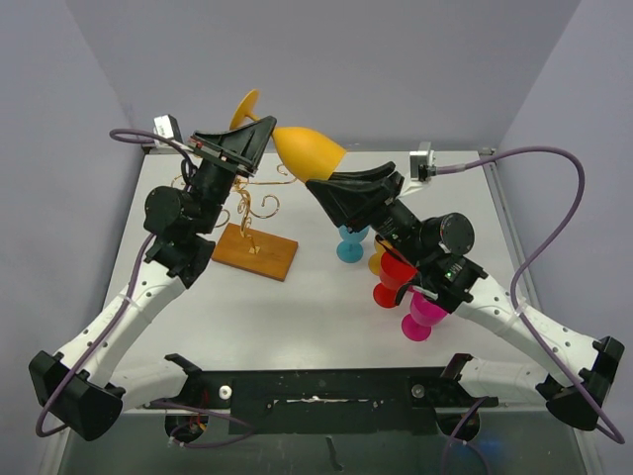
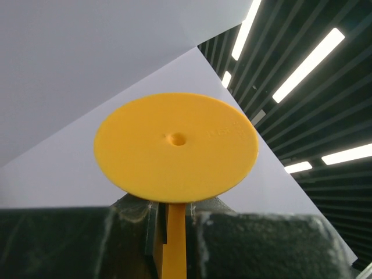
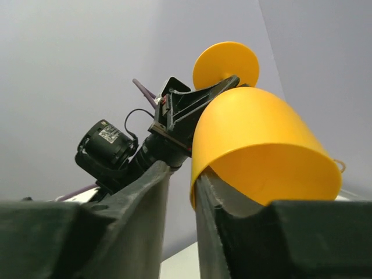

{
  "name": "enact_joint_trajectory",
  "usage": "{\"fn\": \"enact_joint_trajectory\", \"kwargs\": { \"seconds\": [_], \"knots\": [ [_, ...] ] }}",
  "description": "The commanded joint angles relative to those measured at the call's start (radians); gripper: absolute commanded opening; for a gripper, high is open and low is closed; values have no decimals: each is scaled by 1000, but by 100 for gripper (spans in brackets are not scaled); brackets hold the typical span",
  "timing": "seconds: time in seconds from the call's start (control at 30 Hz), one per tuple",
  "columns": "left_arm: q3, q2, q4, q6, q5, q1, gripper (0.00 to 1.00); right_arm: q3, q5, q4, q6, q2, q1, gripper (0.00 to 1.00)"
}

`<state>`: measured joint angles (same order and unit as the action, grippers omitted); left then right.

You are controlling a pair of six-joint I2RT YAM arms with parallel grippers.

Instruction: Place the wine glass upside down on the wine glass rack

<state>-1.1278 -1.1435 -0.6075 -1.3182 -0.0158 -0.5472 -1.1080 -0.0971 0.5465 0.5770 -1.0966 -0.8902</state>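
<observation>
Left jaws: closed on the stem of the wine glass (image 1: 312, 148), just under its foot, which points to 10 o'clock. This grip carries the glass.
Wine glass rack (image 1: 267, 255): stands on the desk (image 1: 326, 317), at 7 o'clock from the raised glass, nothing hung on it yet.
Right jaws: slightly parted, straddling the bowl's rim at 4 o'clock with one finger inside. A gap shows at the outer finger, so there is no real hold.
Stage: probably a handover, so that the stem grip can turn the glass upside down.

Over on the white table (image 1: 297, 327), a blue glass (image 1: 349, 245), red glass (image 1: 392, 279) and pink glass (image 1: 422, 315) stand bunched close together.
</observation>
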Motion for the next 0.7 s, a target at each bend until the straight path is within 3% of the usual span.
{"fn": "enact_joint_trajectory", "kwargs": {
  "seconds": [0.0,0.1,0.4,0.67],
  "knots": [
    [-10,28,8,84,-45,4,0,10,-4,26,25,57,-16,31],
    [-12,37,25,108,-54,4,0,18,15,28,32,66,-16,42],
    [-33,49,64,199,-49,6,0,17,64,-7,46,69,-16,44],
    [-70,82,172,393,-10,20,0,26,142,-73,40,98,-16,48]
  ]
}}
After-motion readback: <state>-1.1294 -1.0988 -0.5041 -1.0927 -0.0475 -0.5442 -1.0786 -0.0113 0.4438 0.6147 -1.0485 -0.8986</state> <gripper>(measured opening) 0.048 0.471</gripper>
